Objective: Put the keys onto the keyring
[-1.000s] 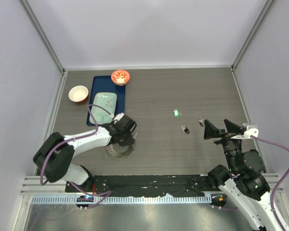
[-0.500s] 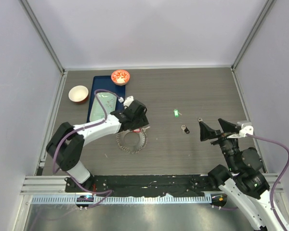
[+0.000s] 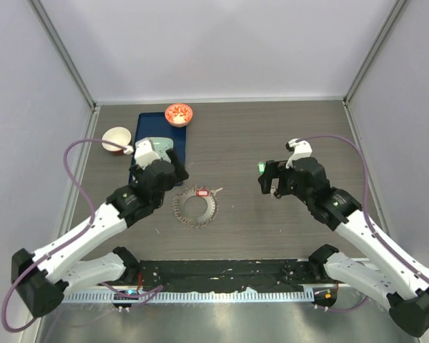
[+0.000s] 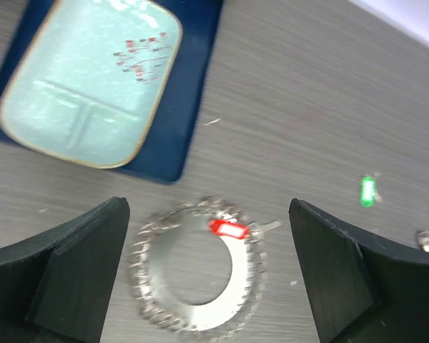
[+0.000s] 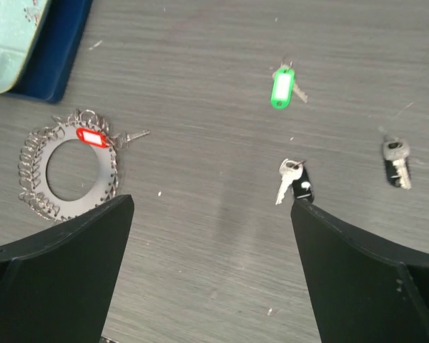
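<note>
Four keys are what you have to account for, and only one is anywhere near home. Closest to the arm bases, the keyring (image 4: 247, 275) lies flat on the wood-grain table (image 3: 236, 229), left of centre, where either arm should be able to reach it. On its far rim rests the red key (image 4: 227, 229), tag across the beaded edge and blade poking off to the right (whether it is threaded on or only lying there, you cannot tell from these views). Just beyond and to the left, the left gripper (image 3: 176, 174) hangs above the table with its fingers (image 4: 79, 271) spread wide and nothing between them. The ring is framed in the gap in its wrist view, a pose that keeps it off the ring. Across the table the right gripper (image 3: 264, 179) is likewise splayed and empty, held over the three loose keys, which looks to me like a line-up for a pick. Below it, one dark key (image 5: 294, 182) lies nearest, a second dark key (image 5: 396, 161) further right, and the green key (image 5: 282, 87) a little farther out; all three are well apart from the ring. Farther back on the left sits a pale green dish (image 4: 86, 78) on a navy tray (image 4: 193, 93), then a cream bowl (image 3: 116, 139) and, farthest, a red bowl (image 3: 179, 113).
</note>
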`<state>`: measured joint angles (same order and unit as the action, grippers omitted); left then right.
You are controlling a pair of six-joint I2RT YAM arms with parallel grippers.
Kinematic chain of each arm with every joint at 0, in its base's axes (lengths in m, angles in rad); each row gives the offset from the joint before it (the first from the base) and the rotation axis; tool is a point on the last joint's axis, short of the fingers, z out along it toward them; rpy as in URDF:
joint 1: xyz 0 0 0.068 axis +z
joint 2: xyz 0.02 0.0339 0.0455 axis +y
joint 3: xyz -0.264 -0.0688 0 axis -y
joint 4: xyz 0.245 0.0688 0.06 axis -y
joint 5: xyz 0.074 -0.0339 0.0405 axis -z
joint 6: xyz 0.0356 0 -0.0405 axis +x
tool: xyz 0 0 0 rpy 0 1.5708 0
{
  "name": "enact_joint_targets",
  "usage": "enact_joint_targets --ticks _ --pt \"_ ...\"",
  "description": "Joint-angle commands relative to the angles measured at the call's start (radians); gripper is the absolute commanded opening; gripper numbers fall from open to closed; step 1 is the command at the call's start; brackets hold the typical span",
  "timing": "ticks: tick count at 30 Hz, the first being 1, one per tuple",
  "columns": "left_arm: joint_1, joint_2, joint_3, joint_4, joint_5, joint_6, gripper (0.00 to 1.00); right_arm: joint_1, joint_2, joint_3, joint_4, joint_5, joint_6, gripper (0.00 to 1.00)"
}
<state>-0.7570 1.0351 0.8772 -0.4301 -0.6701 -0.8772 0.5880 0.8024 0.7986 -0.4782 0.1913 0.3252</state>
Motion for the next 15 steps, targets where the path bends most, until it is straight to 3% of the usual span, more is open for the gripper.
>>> enact_joint_targets --ticks 1,2,7,11,15 --pt "0.002 -0.141 -0.124 0.002 -0.108 0.072 1.0 0.006 0.008 -0.033 0.1 -0.088 0.077 1.0" --pt "0.002 -0.162 -0.147 0.023 -0.1 0.079 1.0 0.006 -0.002 -0.056 0.142 -0.164 0.075 1.0" --pt "0.001 -0.289 -0.257 0.048 -0.103 0.125 1.0 0.036 0.105 -0.084 0.201 -0.178 0.15 1.0" --pt "0.002 -0.346 -0.309 0.057 -0.102 0.15 1.0 0.226 0.262 -0.084 0.25 -0.081 0.215 0.98" --pt "0.002 -0.385 -0.331 0.05 -0.083 0.159 1.0 0.343 0.413 -0.05 0.302 0.017 0.302 0.89"
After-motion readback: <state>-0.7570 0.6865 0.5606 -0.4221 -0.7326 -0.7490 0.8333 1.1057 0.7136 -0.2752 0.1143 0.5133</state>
